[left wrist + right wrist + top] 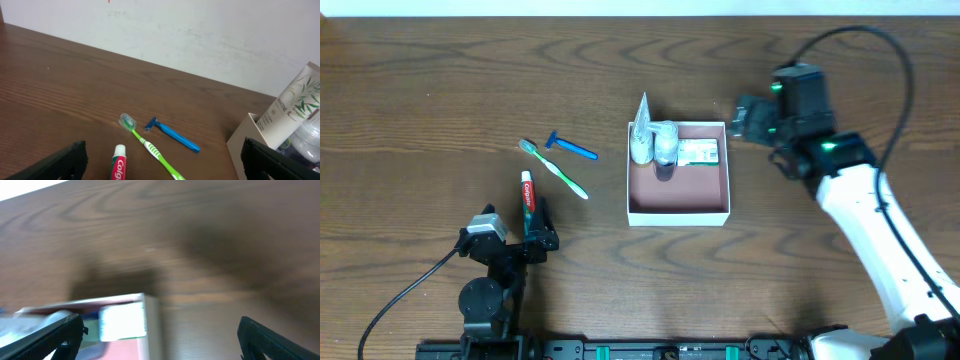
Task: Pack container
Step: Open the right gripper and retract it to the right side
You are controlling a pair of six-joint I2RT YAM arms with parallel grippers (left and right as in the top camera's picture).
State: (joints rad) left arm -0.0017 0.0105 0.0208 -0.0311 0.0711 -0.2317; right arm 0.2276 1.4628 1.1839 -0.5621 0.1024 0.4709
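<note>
The container (680, 197) is a square white-walled box with a reddish-brown floor at the table's middle. At its far side it holds a white tube (642, 128), a clear bottle (665, 145) and a green-and-white carton (698, 152). A blue razor (570, 147), a green toothbrush (555, 168) and a red toothpaste tube (528, 195) lie to its left. My left gripper (535, 238) is open and empty at the toothpaste's near end. My right gripper (745, 120) is open and empty just beyond the container's far right corner. The right wrist view shows the container wall (151, 317) and the carton (122, 322), blurred.
The left wrist view shows the toothpaste (119, 165), toothbrush (150, 147), razor (172, 135), the container's corner (245, 145) and the white tube (295, 107) leaning in it. A pale wall stands beyond the table's far edge. Cables trail from both arms.
</note>
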